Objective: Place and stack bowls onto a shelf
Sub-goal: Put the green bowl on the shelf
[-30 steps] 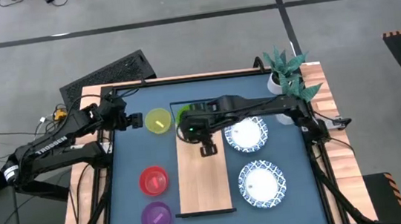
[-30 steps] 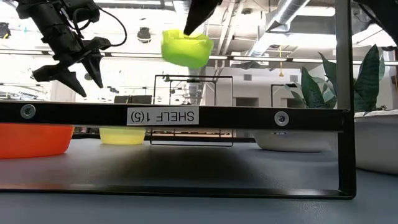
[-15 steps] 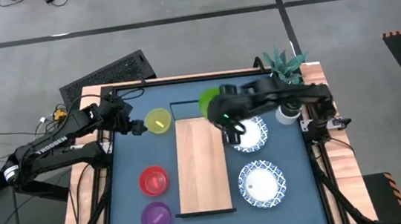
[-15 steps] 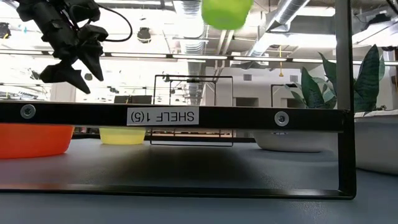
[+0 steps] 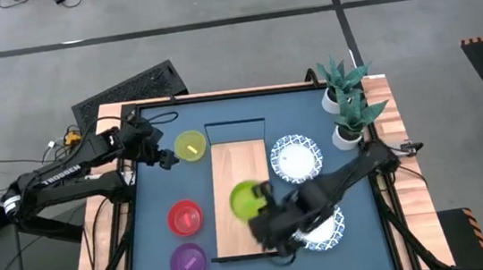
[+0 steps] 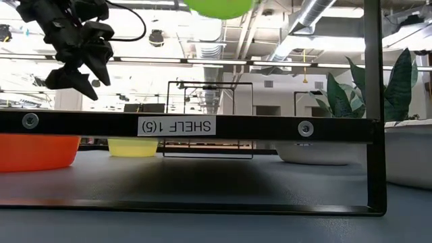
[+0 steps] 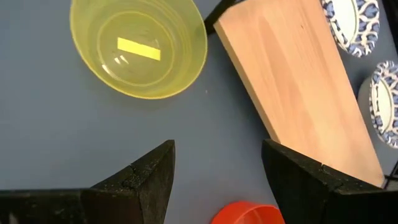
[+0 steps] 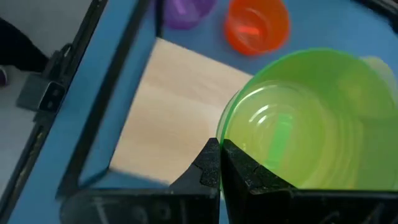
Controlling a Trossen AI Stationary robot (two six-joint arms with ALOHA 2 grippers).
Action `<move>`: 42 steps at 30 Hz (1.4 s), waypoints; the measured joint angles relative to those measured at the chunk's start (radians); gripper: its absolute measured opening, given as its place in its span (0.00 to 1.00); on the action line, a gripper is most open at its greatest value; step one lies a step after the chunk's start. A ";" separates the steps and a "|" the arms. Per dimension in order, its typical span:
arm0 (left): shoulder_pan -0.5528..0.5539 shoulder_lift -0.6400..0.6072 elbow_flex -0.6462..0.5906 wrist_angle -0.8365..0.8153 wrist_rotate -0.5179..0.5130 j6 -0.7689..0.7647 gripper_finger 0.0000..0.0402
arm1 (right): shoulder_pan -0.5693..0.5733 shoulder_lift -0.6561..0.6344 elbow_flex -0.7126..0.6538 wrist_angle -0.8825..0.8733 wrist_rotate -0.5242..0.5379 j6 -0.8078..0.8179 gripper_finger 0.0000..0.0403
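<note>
My right gripper (image 5: 262, 210) is shut on the green bowl (image 5: 246, 199) and carries it above the middle of the light-wood shelf (image 5: 238, 167). In the low view the green bowl (image 6: 219, 7) shows at the top edge. My left gripper (image 5: 168, 158) is open and hovers just left of the yellow bowl (image 5: 191, 147), which stands on its base on the blue tabletop; in its wrist view the yellow bowl (image 7: 138, 46) lies beyond the open fingers. The red bowl (image 5: 185, 217) and purple bowl (image 5: 188, 262) stand left of the shelf. Two white dishes (image 5: 296, 159) (image 5: 325, 227) lie right of it. My right gripper pinches the green bowl by its rim (image 8: 222, 134) between the two fingers (image 8: 239, 171), which stand close together. The bowl is lifted clear over the shelf (image 8: 180, 124) and tilted, with its opening turned toward the wrist camera.
Two potted plants (image 5: 345, 97) stand at the table's far right corner. The shelf's black frame bar with a label (image 6: 177, 125) crosses the low view. My right arm reaches over the nearer white dish.
My right gripper has carried the green bowl up from the shelf's far end, swung right over the far dish, then moved toward the table's near edge, so the bowl now hangs over the shelf's middle. The left arm has moved a little toward the near edge and turned, open.
</note>
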 joint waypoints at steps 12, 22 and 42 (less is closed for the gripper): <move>-0.071 0.000 0.000 0.000 0.000 0.044 0.56 | 0.022 0.205 0.001 0.133 -0.171 -0.079 0.06; -0.081 0.000 -0.001 0.000 -0.016 0.054 0.56 | 0.012 0.122 0.000 -0.050 -0.125 -0.085 0.06; -0.081 0.000 -0.001 0.022 -0.065 0.066 0.56 | -0.086 -0.005 0.000 -0.231 -0.146 -0.788 0.05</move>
